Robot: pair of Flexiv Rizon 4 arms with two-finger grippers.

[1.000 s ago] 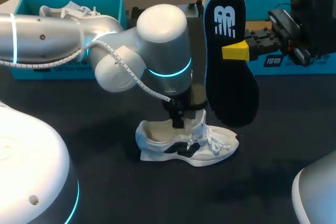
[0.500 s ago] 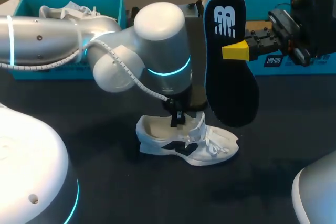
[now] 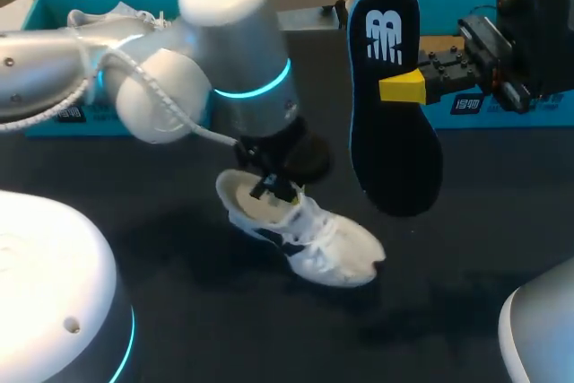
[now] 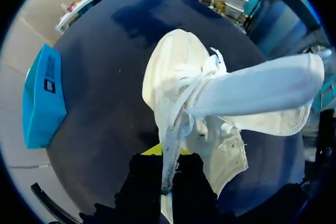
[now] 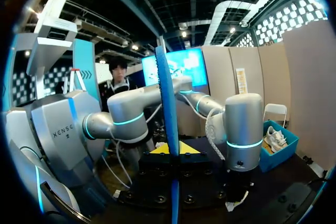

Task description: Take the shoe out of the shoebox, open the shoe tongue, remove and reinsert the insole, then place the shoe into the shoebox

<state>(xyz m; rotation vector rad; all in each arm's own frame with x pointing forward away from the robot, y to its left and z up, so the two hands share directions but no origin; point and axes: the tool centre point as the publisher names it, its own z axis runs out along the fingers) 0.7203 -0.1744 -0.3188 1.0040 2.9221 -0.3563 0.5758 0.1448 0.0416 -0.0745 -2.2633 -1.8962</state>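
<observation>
A white shoe (image 3: 316, 241) with dark side marks hangs slanted over the black table (image 3: 179, 311), heel toward my left arm and toe toward the front right. My left gripper (image 3: 273, 189) is shut on the upper's edge at the shoe's opening. In the left wrist view the shoe (image 4: 210, 93) hangs ahead of that gripper (image 4: 167, 179), a thin white edge pinched between its dark fingers. My right gripper (image 3: 402, 89) is shut on the black insole (image 3: 395, 123), holding it upright above the table. In the right wrist view the insole (image 5: 168, 103) shows edge-on between the fingers of the right gripper (image 5: 171, 153).
A teal shoebox (image 3: 126, 123) with another white shoe (image 3: 99, 17) in it stands at the back left. A second teal box (image 3: 502, 109) stands at the back right behind my right arm. A teal box (image 4: 42, 98) also shows in the left wrist view.
My left gripper has shut on the shoe's upper and lifted it, swinging the shoe so its toe now points to the front right. The right arm and the insole have not moved.
</observation>
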